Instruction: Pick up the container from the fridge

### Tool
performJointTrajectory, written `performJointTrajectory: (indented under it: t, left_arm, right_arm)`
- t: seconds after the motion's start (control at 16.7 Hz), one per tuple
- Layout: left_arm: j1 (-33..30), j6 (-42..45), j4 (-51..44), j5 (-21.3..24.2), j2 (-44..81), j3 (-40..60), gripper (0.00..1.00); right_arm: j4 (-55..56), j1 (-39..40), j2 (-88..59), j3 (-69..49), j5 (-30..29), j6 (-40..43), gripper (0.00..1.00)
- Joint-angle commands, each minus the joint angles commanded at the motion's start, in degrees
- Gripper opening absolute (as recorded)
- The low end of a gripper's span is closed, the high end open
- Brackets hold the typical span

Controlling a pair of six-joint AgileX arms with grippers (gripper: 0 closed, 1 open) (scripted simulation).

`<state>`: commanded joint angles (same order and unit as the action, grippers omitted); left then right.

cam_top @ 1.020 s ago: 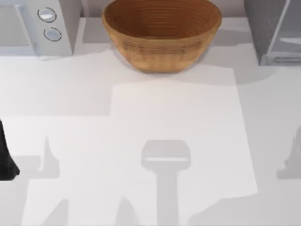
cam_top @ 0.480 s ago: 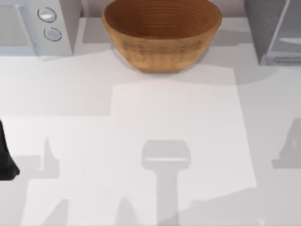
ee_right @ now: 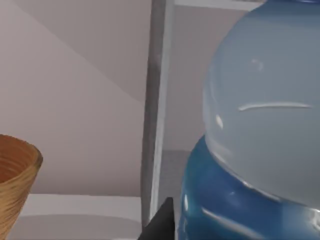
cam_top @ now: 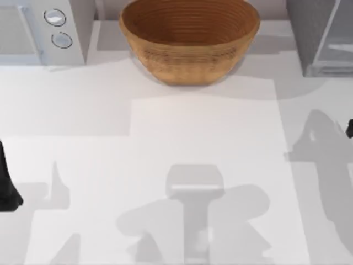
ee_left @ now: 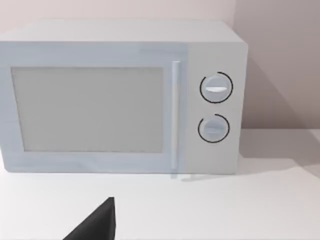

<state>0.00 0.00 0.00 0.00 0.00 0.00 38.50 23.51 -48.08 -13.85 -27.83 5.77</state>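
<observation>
from above, a brown bowl [cam_top: 190,38] sits at the back of the white table [cam_top: 204,143]. the white box with two knobs [cam_top: 41,30] stands left of the bowl, the grey fridge [cam_top: 320,36] right of it. the left gripper [cam_top: 6,187] waits well left of the bowl; the left wrist view faces the knobbed box [ee_left: 120,97]. i cannot tell either gripper's grip. the right wrist view has the container [ee_right: 260,135] very close, blue cap [ee_right: 235,205] upward, beside the fridge frame [ee_right: 157,100], right of the bowl [ee_right: 15,175].
</observation>
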Motion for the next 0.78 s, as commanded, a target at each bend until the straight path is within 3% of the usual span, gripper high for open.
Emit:
performJointTrajectory:
  t: [0.42, 0.78]
  left_arm:
    - [0.0, 0.0, 0.0, 0.0, 0.0, 0.0, 1.0]
    - [0.0, 0.0, 0.0, 0.0, 0.0, 0.0, 1.0]
  right_arm:
    - [25.2, 17.4, -41.7, -5.6, -16.7, -2.7, 0.0]
    - [40.9, 26.9, -59.7, -13.1, -24.2, -5.1, 0.0]
